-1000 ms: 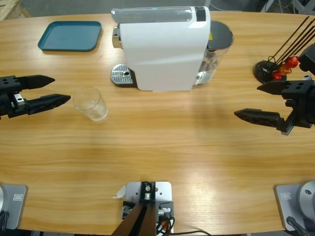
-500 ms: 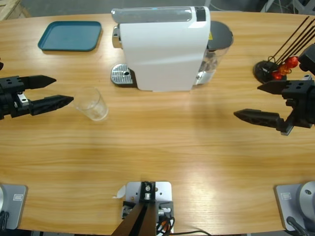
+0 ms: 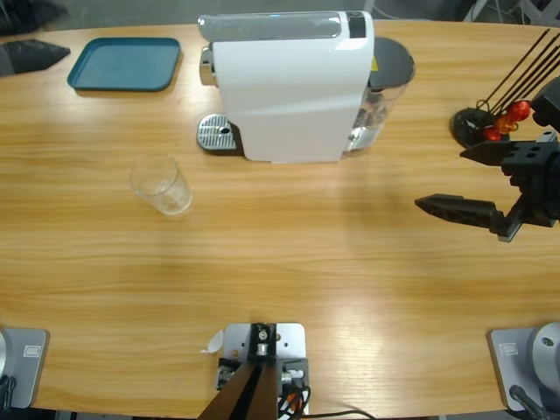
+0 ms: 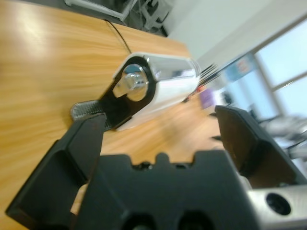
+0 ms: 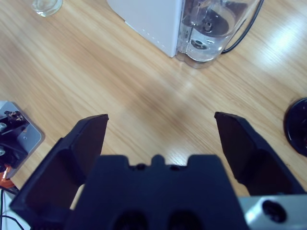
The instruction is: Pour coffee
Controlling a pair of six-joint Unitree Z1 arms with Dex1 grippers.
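No coffee shows in any view. An empty clear glass (image 3: 162,184) stands on the table, left of and in front of the white coffee machine (image 3: 289,87), and appears again as the glass (image 5: 46,5) at the top of the right wrist view. My left gripper (image 4: 160,116) is open, lifted and tilted, and looks along the table at the machine's spout end (image 4: 136,86). In the high view only a blurred black piece of it shows, at the upper left corner. My right gripper (image 3: 440,179) hangs open at the right, holding nothing, and points toward the machine (image 5: 148,24).
A teal tray (image 3: 125,64) lies at the back left. The machine's metal drip grid (image 3: 217,134) sits at its left foot, and its clear water tank (image 3: 385,87) is behind on the right. A black stand with sticks (image 3: 486,122) is at the far right.
My left gripper has swung from just left of the glass up and away to the table's back left corner. The right gripper and the glass have stayed put.
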